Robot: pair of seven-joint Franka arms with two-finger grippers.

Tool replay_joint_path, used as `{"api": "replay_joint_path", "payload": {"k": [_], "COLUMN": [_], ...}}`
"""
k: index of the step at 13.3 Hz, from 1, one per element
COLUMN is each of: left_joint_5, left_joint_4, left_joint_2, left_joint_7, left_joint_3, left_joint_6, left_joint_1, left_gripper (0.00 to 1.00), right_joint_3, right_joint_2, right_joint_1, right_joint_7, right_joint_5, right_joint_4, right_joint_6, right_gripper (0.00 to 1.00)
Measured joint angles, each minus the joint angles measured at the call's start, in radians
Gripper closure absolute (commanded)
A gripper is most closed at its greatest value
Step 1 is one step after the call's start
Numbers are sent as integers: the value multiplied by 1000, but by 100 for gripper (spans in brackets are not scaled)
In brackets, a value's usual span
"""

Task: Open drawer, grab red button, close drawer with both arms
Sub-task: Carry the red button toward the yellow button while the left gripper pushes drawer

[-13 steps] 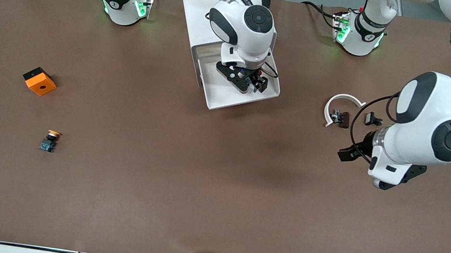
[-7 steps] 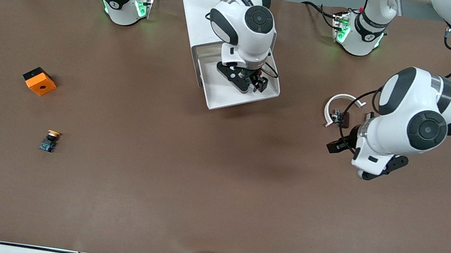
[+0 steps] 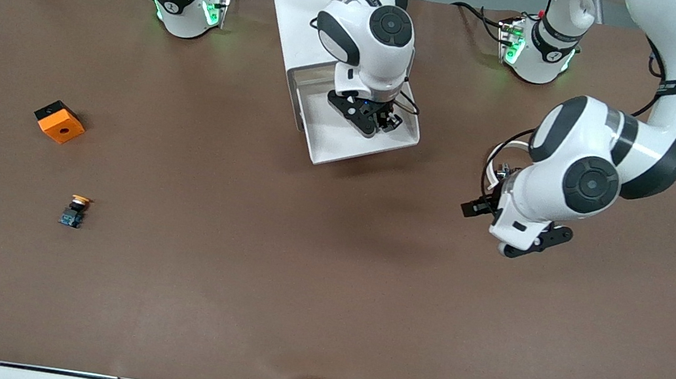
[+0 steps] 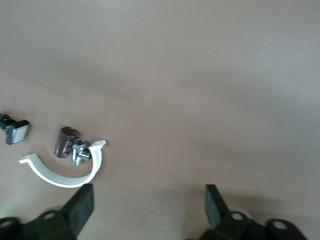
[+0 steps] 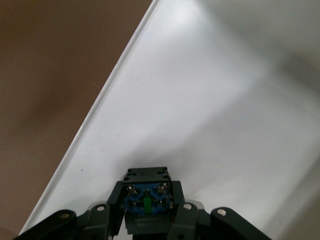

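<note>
My right gripper clamps the button by its blocky body inside the open drawer; small, rigid and light, it should lift easily. My left gripper hangs spread and empty over the table.

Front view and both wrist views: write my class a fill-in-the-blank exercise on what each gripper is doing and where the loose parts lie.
1. The right gripper is shut on the ____ inside the open drawer.
2. The left gripper has its fingers ____ above the bare table.
3. The white curved clip lies toward the ____ arm's end of the table.
4. The orange cube lies ____ from the front camera than the orange-capped button.

Missing words: button; open; left; farther
</note>
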State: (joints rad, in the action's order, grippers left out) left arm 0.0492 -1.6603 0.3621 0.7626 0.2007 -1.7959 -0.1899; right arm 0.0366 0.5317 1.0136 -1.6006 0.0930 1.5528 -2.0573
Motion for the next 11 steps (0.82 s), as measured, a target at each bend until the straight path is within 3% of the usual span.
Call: {"api": "replay_joint_path", "payload": {"k": [5,8,11], "left_joint_5": [0,0,0], "left_joint_4": [0,5,14], "left_joint_2": [63,103,139], "left_joint_7": [-1,-8,-7], "left_joint_3": [67,78,81], "left_joint_6": [-54,-66,-106], "left_joint_1": [-7,-36,-117], "left_gripper": [0,0,0], "right_joint_3": [13,19,27], "right_joint_2": [0,-5,-31], "right_joint_1": [-28,-111,-249], "right_joint_7": [17,167,407], "right_joint_5": [0,0,-1], "right_joint_4": [-75,-192,-236], "right_joint_6": [52,229,311], "right_gripper": [100,100,100]}}
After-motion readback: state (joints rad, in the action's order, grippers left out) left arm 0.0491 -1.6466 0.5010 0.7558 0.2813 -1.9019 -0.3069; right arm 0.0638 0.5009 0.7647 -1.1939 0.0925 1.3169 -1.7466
